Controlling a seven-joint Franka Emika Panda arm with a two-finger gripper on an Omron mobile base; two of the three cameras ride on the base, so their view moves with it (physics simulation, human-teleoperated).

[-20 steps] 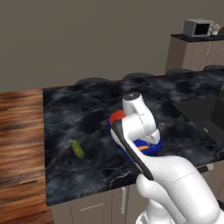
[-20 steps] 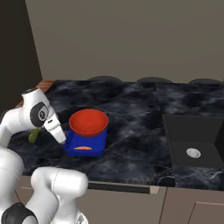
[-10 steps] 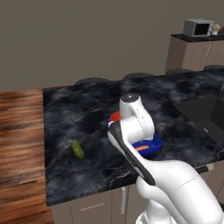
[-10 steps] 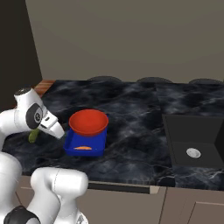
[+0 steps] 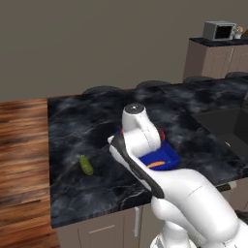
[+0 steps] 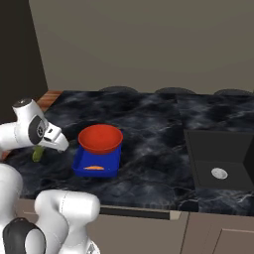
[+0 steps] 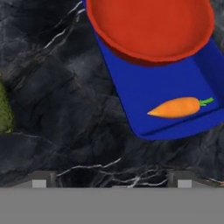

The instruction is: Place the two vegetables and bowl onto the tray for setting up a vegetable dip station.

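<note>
The gripper (image 7: 112, 181) hangs wide open and empty over bare tabletop (image 5: 97, 126) between the blue tray (image 7: 175, 83) and the pickle (image 5: 86, 165) — the pickle lies loose near the tabletop's left edge, its long axis running front to back; carrot (image 7: 177, 107) and bowl (image 6: 100, 138) already sit on the tray
</note>
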